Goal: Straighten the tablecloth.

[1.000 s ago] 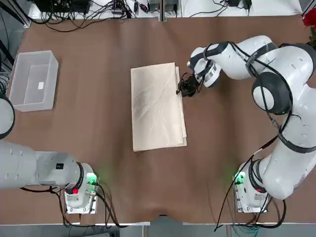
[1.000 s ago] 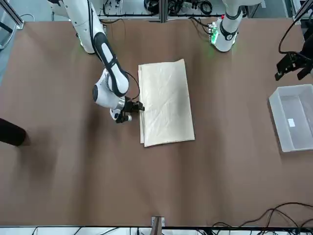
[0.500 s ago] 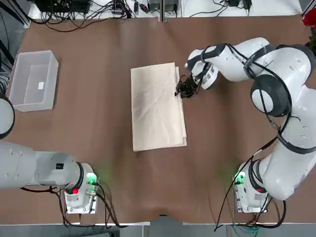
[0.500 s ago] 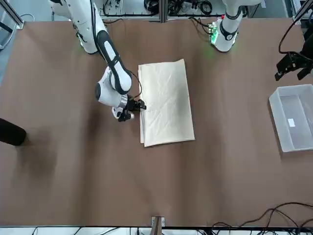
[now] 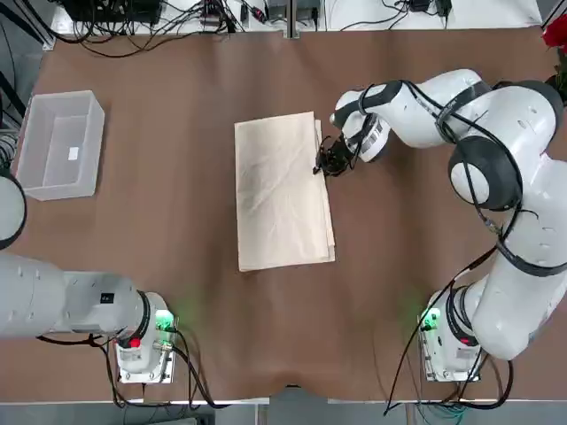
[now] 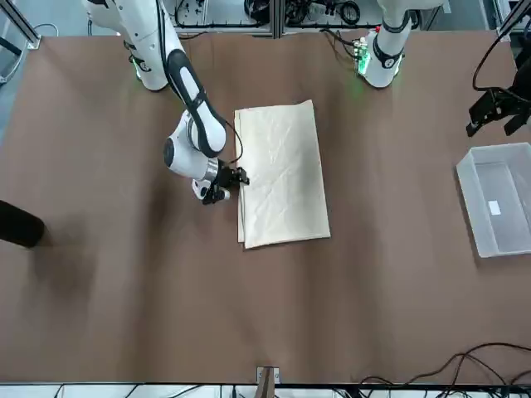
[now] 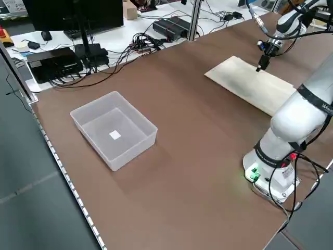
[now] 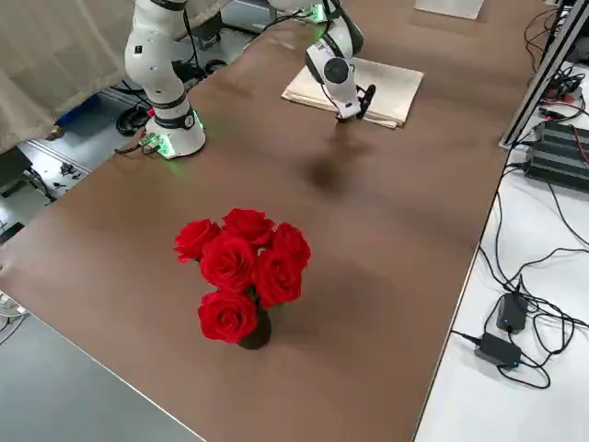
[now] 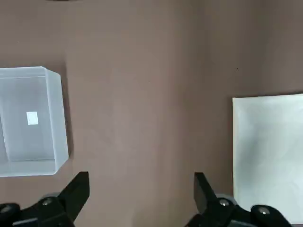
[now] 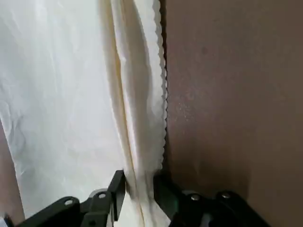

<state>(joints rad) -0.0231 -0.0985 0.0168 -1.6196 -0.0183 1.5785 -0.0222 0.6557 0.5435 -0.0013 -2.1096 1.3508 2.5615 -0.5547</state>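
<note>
The tablecloth is a cream folded rectangle lying at the middle of the brown table, also seen in the front view. My right gripper sits low at the middle of the cloth's right-hand long edge. In the right wrist view the gripper has its fingers partly open and closing, astride the layered scalloped edge of the tablecloth. My left gripper hangs high above the table's left side, near the bin. It is open and holds nothing.
A clear plastic bin stands at the far left of the table, with a small white tag inside. A bunch of red roses stands near the table's right end. Cables and boxes line the far edge.
My right gripper has slid a little to the left, from just beside the cloth onto its right edge. The cloth and the left arm have not moved.
</note>
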